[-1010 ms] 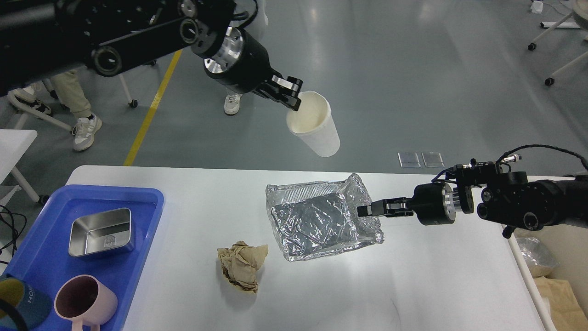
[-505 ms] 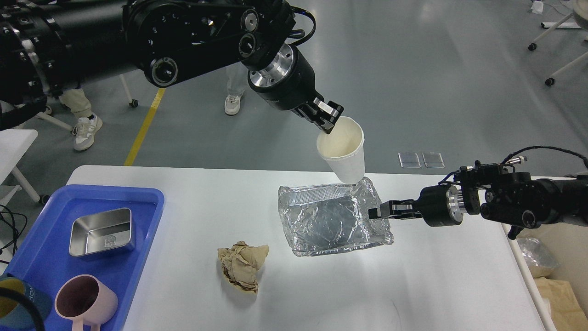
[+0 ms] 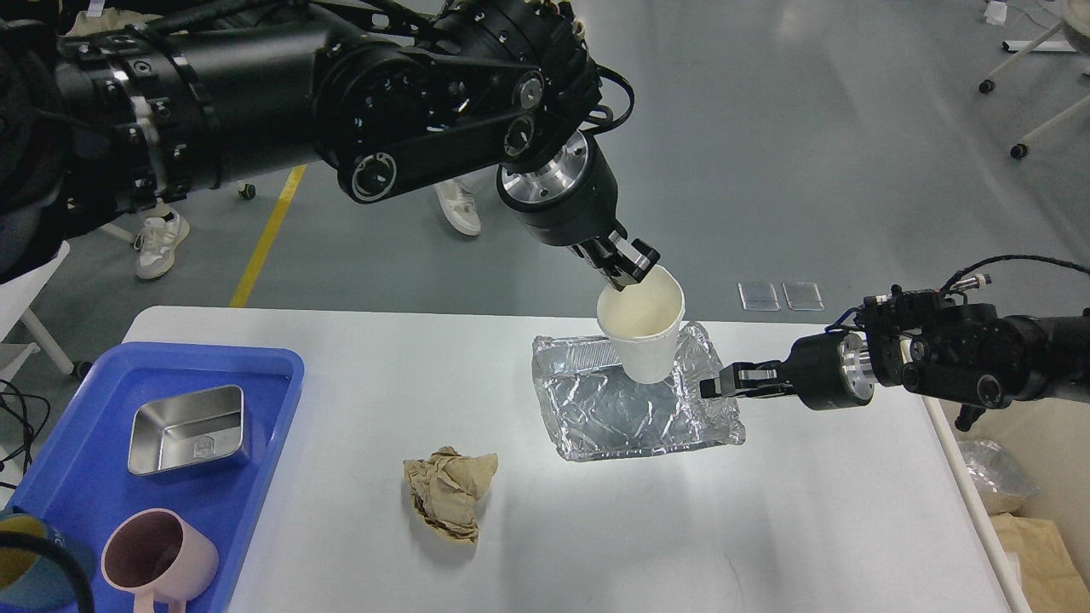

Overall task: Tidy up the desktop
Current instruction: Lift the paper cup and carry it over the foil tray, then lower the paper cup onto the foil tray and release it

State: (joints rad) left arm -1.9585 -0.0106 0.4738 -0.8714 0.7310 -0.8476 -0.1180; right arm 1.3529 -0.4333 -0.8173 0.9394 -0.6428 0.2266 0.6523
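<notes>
The white desktop (image 3: 596,528) fills the lower view. My left gripper (image 3: 628,266) is shut on the rim of a white paper cup (image 3: 643,328) and holds it upright over a crumpled foil tray (image 3: 634,404) held above the desktop's right half. My right gripper (image 3: 714,385) is shut on the foil tray's right edge. A crumpled brown paper ball (image 3: 449,491) lies on the desktop left of the tray.
A blue plastic tray (image 3: 85,477) at the left edge holds a steel box (image 3: 187,428), a pink mug (image 3: 153,562) and a dark cup (image 3: 38,570). A small white table (image 3: 25,298) stands at far left. Bags (image 3: 1013,502) sit beyond the right edge.
My left arm has carried the cup right and down, from above the far edge to over the foil tray. My right gripper has drawn the foil tray to the right.
</notes>
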